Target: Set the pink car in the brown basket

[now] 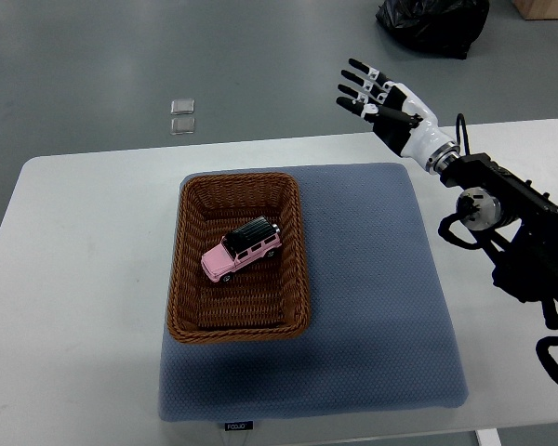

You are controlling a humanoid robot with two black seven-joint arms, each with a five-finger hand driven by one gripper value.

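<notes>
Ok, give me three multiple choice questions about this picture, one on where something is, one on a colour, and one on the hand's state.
1. Where is the pink car?
A. on the blue mat
B. in the basket
C. in the hand

2. What colour is the car's roof?
A. black
B. white
C. yellow

3. How is the right hand?
A. shut on the car
B. curled into a fist
C. open, holding nothing

Answers: B, the car sits inside the brown basket; A, its top is dark; C, its fingers are spread above the table's far edge.

The car (242,250) is set inside the basket (188,279), which is placed on the left part of the mat (372,307). The mat is laid on the table (74,279). The right hand (379,100) is held above the table's far right edge.
</notes>
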